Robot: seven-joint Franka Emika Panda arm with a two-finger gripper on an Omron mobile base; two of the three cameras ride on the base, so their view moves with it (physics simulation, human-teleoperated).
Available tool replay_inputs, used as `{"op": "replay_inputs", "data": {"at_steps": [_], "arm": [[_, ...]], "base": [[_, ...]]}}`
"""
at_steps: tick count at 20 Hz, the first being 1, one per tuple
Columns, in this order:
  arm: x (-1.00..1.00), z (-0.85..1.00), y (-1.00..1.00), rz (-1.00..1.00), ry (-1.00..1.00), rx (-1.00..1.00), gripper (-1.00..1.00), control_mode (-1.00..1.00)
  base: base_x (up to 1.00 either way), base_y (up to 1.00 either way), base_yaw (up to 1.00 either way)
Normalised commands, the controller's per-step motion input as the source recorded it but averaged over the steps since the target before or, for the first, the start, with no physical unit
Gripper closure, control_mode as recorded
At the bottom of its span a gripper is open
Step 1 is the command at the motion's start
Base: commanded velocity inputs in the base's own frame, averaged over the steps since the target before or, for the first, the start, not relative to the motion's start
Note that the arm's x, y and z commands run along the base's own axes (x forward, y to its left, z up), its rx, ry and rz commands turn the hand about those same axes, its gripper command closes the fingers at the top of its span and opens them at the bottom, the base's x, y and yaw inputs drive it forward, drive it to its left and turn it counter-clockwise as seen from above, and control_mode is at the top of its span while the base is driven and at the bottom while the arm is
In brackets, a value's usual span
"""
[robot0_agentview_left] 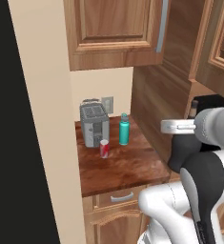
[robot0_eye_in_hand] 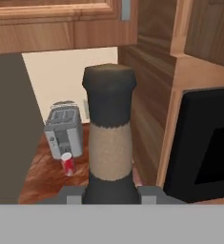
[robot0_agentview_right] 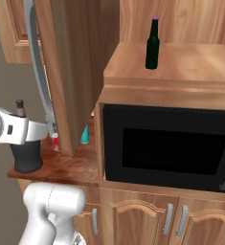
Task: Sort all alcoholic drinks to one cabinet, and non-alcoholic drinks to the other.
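My gripper (robot0_agentview_left: 184, 127) is shut on the neck of the squat black bottle (robot0_agentview_left: 181, 153), held upright by the counter's right front corner; I cannot tell whether its base touches. The hand view has its neck (robot0_eye_in_hand: 108, 138) rising between my fingertips (robot0_eye_in_hand: 71, 195). From the right base camera the black bottle (robot0_agentview_right: 26, 154) stands below my gripper (robot0_agentview_right: 24, 129). The slim dark-green bottle (robot0_agentview_right: 152, 44) with a purple cap stands on the wooden shelf above the microwave. The red can (robot0_agentview_left: 104, 148) and the teal bottle (robot0_agentview_left: 124, 129) stand on the counter (robot0_agentview_left: 127, 167).
A grey toaster (robot0_agentview_left: 94, 125) sits at the back of the counter, left of the teal bottle. The black microwave (robot0_agentview_right: 166, 146) fills the space to the right. An upper cabinet (robot0_agentview_left: 116, 28) hangs over the counter, and a cabinet door (robot0_agentview_right: 66, 72) juts forward.
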Motion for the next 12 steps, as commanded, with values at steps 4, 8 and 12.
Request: {"op": "replay_inputs", "data": {"at_steps": [4,8,12], "arm": [[-0.04,0.0,0.0,0.0,0.01,0.0,1.0,1.0],[0.0,0.0,0.0,0.0,0.0,0.0,1.0,1.0],[0.0,0.0,0.0,0.0,0.0,0.0,1.0,1.0]], "base": [[-0.26,0.0,0.0],[-0.99,-0.04,0.0],[-1.0,-0.12,0.0]]}}
